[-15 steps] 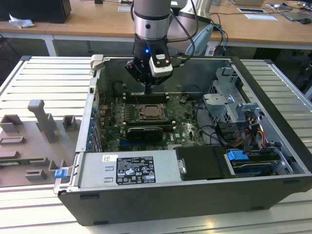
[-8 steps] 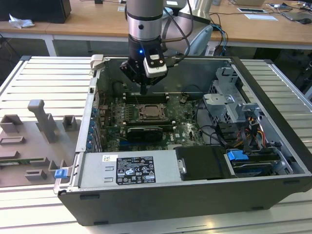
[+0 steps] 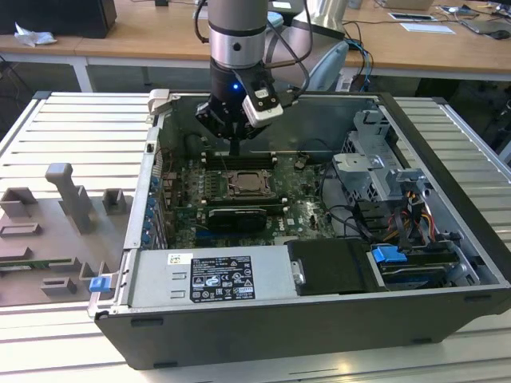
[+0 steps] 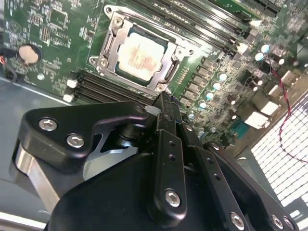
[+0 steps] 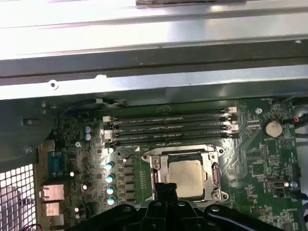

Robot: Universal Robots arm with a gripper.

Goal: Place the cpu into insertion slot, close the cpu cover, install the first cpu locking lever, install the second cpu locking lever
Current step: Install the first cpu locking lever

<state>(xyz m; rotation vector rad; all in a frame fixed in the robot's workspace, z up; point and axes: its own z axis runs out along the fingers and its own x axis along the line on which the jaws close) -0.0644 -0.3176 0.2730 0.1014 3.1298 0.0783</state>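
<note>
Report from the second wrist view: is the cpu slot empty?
No, the cpu lies flat inside it, with the cover framing it on all sides.

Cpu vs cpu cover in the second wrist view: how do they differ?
The cpu is a solid pale beige square; the cpu cover is a silvery open frame. The cpu sits inside the window; the cpu cover rings it. Both lie flat.

Silver-grey arm (image 3: 237, 28), blue light (image 3: 234, 86), black tool (image 3: 235, 148), silver screws (image 4: 48, 124)
</note>
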